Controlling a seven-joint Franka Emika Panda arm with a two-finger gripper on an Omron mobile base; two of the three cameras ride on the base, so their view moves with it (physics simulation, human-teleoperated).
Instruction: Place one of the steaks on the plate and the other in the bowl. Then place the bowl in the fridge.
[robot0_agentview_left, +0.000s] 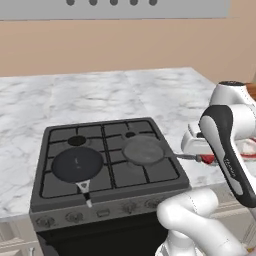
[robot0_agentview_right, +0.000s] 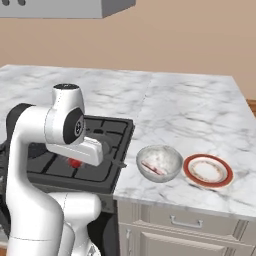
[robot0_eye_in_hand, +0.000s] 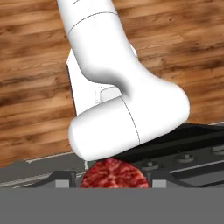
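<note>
While one steak already lies in the bowl on the worktop, the fingers clamp the marbled steak, the plate bare, the fridge step undone.

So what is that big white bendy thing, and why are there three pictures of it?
That white thing is a robot arm in a pretend kitchen. Two pictures come from cameras riding behind it, one on each side. The third comes from a camera on its hand, looking along its tool. The tool seems to be pinching a red steak with white speckles, above the stove. Two pans sit on the stove: a dark pan and a grey pan. On the marble counter beside it stand a speckled bowl, with what looks like a second steak inside, and a red-rimmed plate that looks bare.
</note>
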